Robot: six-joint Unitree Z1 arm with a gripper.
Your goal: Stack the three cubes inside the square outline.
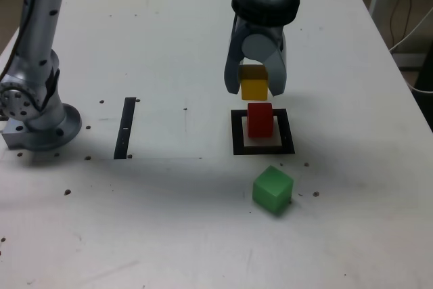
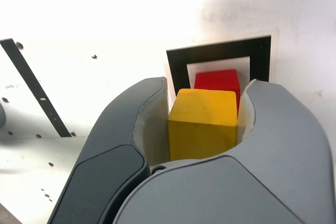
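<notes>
My gripper (image 1: 255, 90) is shut on the yellow cube (image 1: 254, 88), holding it in the air just above the red cube (image 1: 260, 120). The red cube stands inside the square outline (image 1: 237, 132), a thick black frame with a white centre. In the wrist view the yellow cube (image 2: 202, 123) sits between the grey fingers (image 2: 131, 124), with the red cube (image 2: 217, 81) and the square outline (image 2: 220, 49) beyond it. The green cube (image 1: 272, 189) rests on the table in front of the outline, apart from it.
A thin black strip (image 1: 125, 128) lies on the white table (image 1: 169, 52) to the exterior view's left of the outline. The arm's grey base (image 1: 37, 116) stands at the far left. Small dark holes dot the tabletop.
</notes>
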